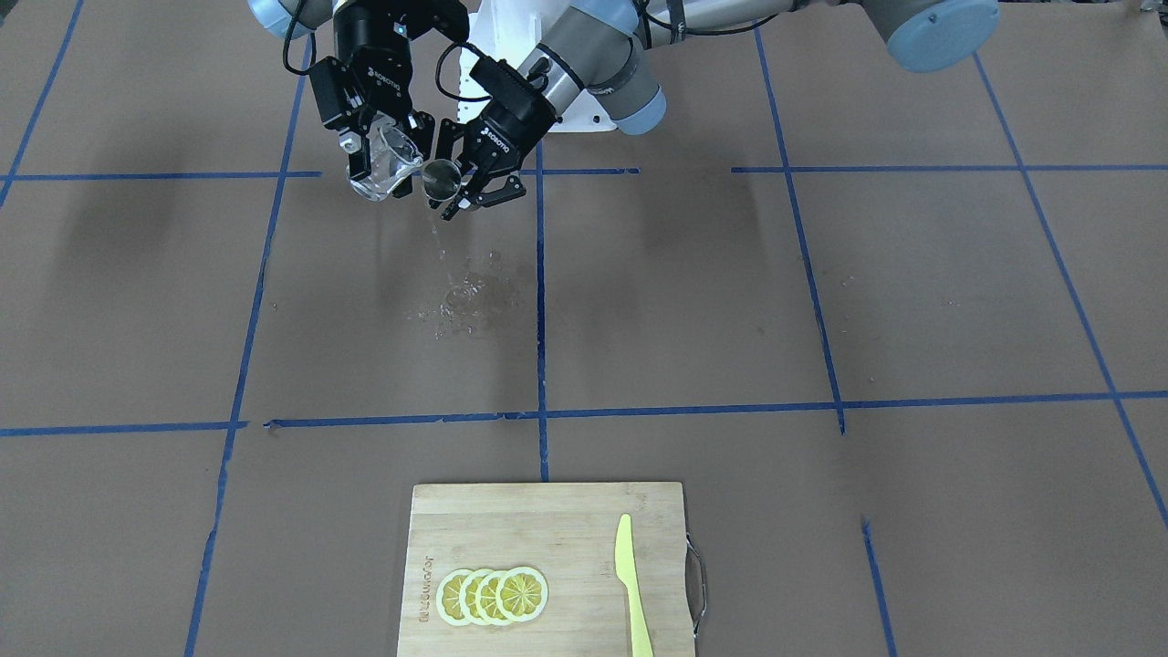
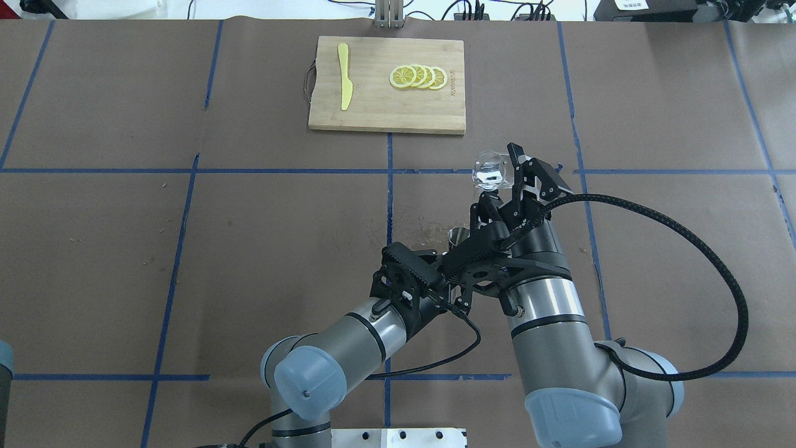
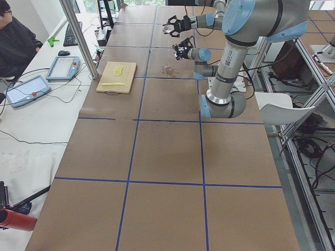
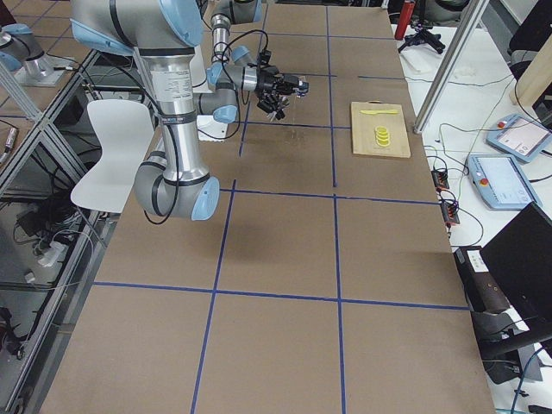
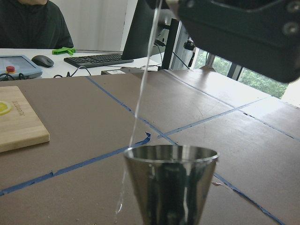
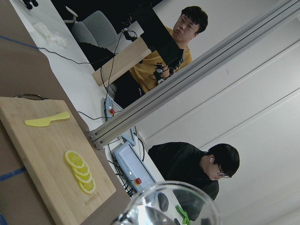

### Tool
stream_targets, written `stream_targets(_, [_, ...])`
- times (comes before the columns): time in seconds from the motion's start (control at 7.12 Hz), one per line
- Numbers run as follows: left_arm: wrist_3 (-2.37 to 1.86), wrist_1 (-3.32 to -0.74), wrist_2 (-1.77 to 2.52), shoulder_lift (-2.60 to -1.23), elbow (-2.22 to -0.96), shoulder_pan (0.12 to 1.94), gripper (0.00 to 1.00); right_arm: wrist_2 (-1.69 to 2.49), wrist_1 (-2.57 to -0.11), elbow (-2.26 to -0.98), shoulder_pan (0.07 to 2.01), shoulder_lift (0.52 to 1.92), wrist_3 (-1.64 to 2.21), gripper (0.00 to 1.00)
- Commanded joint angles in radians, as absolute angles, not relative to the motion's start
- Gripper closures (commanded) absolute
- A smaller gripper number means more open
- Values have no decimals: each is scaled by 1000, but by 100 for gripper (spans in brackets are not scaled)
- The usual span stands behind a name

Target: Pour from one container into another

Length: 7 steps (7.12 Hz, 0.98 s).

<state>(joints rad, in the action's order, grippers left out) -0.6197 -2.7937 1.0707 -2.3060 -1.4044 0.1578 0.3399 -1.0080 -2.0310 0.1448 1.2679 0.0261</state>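
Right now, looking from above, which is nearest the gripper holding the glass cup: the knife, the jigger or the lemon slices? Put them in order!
From the right gripper, overhead view:
1. The jigger, close by, on the robot's side of it.
2. The lemon slices, on the board's right part.
3. The knife, on the board's left part, farthest.

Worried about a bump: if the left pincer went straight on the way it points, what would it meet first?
Probably bare table, past the jigger that the left pincer holds. The right pincer with the glass hangs just above that line, so a graze is possible.
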Motion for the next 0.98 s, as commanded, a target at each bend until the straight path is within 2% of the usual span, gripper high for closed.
stream_targets(0.0, [-618,-2795,1071,-2318,-1394,158,100,324,-1008,-2033,134,1272,26,100])
stream_targets(0.84, [-618,-2795,1066,-2326,-1391,164,100,238,-1008,-2033,71,1275,26,100])
